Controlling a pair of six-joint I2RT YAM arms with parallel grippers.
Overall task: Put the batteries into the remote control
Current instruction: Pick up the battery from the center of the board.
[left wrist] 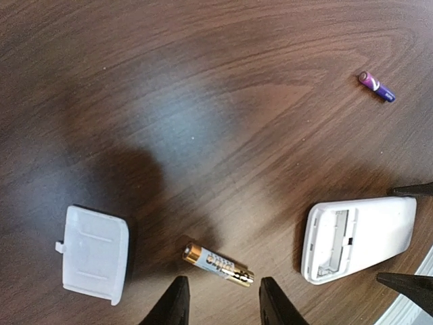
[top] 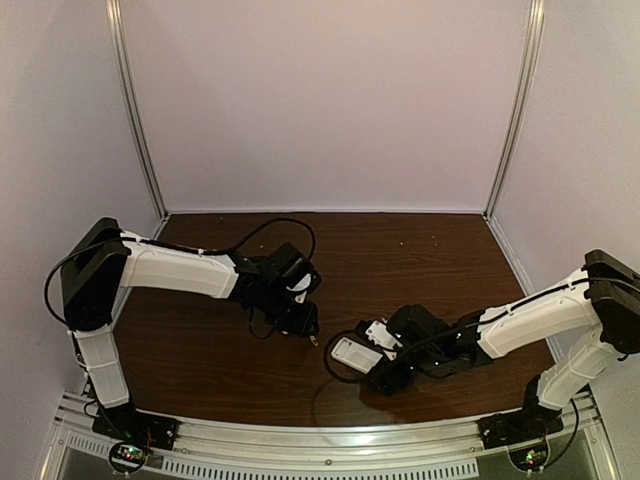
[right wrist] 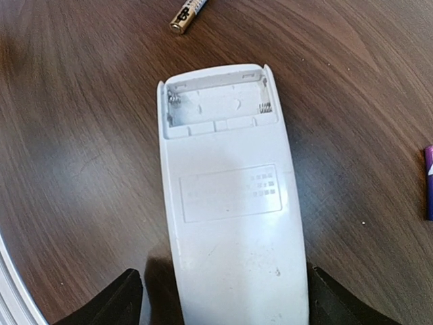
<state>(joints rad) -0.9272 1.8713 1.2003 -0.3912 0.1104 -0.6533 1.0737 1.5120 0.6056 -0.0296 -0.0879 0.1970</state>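
Note:
The gold-brown battery lies flat on the dark wood table, just beyond the tips of my left gripper. That gripper is open, and its fingers are not touching the cell. The dark purple battery lies further off on the table. The white remote control lies back up, its battery compartment uncovered and empty. My right gripper is open and straddles the remote's near end, with a gap on the left side. From above, the remote sits between the two arms.
The detached white battery cover lies left of the gold cell. The right gripper's dark fingertips flank the remote in the left wrist view. A metal rail runs along the table's near edge.

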